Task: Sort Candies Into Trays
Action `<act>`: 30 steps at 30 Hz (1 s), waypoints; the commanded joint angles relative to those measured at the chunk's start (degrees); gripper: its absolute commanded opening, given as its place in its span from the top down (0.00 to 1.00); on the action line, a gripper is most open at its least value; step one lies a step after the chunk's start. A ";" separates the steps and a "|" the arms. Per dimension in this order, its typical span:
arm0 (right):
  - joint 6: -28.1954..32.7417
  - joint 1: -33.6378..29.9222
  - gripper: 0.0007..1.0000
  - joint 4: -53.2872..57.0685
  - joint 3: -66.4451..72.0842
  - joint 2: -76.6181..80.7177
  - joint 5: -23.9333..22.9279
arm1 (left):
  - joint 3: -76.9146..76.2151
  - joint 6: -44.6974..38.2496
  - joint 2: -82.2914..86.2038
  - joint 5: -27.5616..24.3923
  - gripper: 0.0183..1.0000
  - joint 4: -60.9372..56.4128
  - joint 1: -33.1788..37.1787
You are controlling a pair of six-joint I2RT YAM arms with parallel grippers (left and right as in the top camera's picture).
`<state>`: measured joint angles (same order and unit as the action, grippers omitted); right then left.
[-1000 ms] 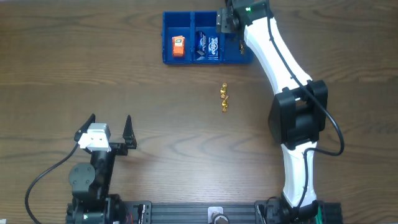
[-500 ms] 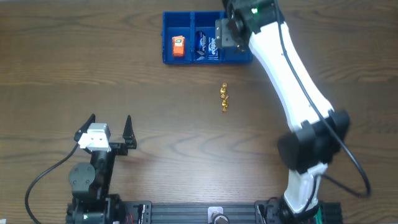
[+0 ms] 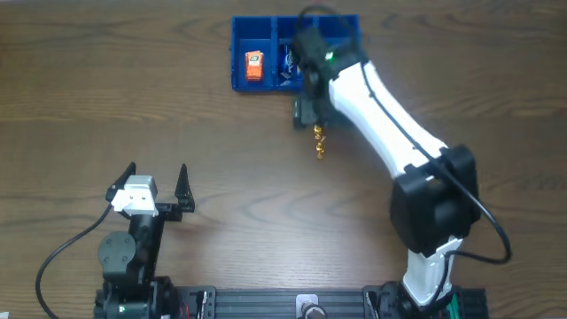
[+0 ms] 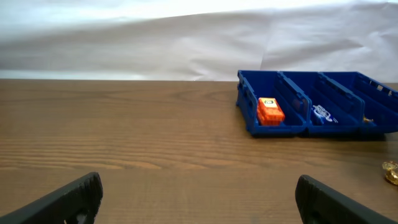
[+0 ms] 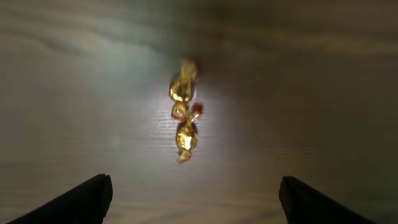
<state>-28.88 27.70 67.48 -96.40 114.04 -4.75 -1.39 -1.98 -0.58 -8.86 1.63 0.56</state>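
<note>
Nearest my bases, my left gripper point(image 3: 157, 168) sits well above the wooden table point(image 3: 106, 97) on its own side. Its fingers are spread wide with nothing between them, pointing up the table toward the tray.

Farther out, my right arm reaches up from its base and leans in across the middle, wrist turned down. My right gripper point(image 5: 193, 183) hangs above the gold candies point(image 5: 183, 118), fingers far apart and empty. The candies lie in the gap between the fingers but farther up the wrist view, so I judge I am not quite centred on them.

The candies are a small cluster of foil-wrapped sweets in a short line, touching end to end, on the bare wood just short of the tray. I cannot say whether there are two or three. I expect them to be very light, with hard centres under crinkly, slick foil and twisted ends that crush easily. One candy will likely skid or drag its neighbour if nudged. I would close across the plump middle of an end piece, not on a twist.

Beyond them stands the blue tray point(image 3: 237, 53). An orange candy point(image 3: 254, 66) lies in its left compartment and blue-wrapped candies point(image 3: 288, 64) in the middle one. My arm partly hides the right one.
</note>
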 commanded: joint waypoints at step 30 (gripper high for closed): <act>-1.81 0.20 0.22 -10.88 10.97 8.24 4.48 | 1.11 -0.85 0.33 -1.05 0.00 1.97 -0.22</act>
<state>-29.78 27.90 56.71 -85.62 121.05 -0.36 -1.39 -1.98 -0.60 -8.88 1.65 0.56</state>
